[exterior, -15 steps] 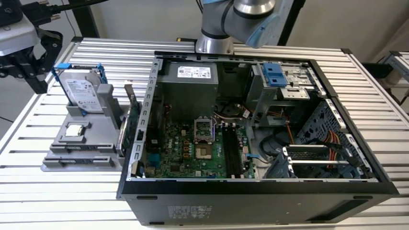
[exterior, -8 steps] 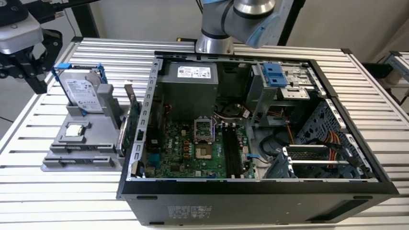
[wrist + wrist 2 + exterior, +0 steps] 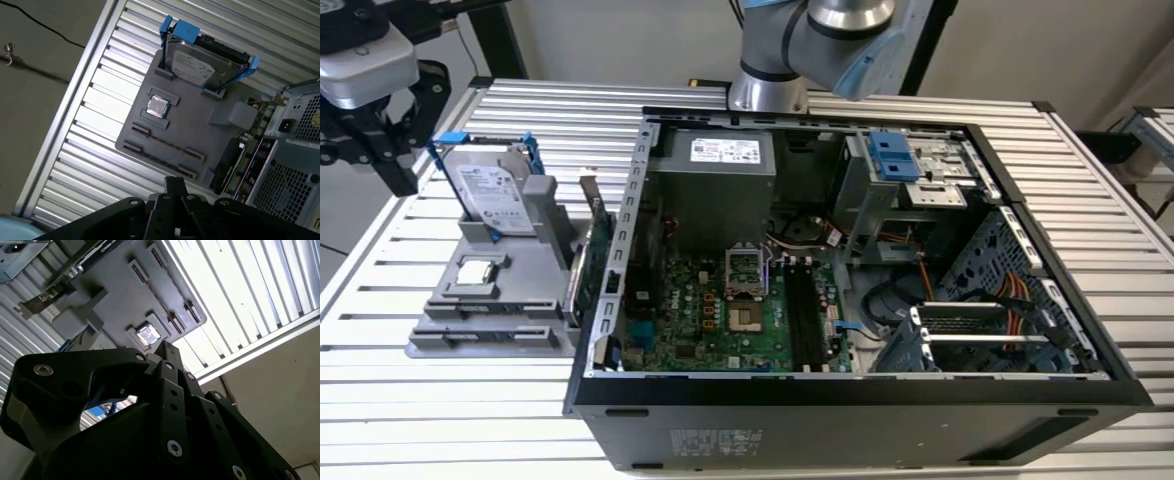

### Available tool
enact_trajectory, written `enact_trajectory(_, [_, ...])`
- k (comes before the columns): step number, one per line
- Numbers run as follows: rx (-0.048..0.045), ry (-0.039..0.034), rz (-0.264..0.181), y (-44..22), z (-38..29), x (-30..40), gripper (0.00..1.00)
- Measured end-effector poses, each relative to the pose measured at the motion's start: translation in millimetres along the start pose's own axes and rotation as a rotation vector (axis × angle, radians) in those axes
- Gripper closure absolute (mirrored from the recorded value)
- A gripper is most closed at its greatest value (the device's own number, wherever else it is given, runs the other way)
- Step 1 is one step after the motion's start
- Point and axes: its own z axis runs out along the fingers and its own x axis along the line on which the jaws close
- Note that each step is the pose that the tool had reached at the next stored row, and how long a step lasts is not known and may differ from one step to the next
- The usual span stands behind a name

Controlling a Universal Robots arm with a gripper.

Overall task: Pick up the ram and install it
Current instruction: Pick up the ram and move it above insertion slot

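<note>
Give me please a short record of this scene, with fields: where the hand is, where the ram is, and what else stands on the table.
hand: closed, empty, raised at the exterior view's left, near the hard drive
ram: apparently the thin strip on edge between the holder's clips; not gripped
grey holder: on the table, beside the case
hard drive: upright in the holder, blue frame
processor chip: flat in a holder recess
green card: upright between holder and case
computer case: side open, motherboard exposed
</note>
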Motion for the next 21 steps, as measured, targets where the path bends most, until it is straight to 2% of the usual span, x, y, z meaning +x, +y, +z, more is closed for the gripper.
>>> enact_trajectory(8, [0.0003,0.0031,-0.062,0.0,0.0,0.0,1.0])
enact_trajectory(16, [0.0041,-0.0013,-0.119,0.0,0.0,0.0,1.0])
enact_trajectory(21, [0.0043,-0.0004,-0.144,0.0,0.0,0.0,1.0])
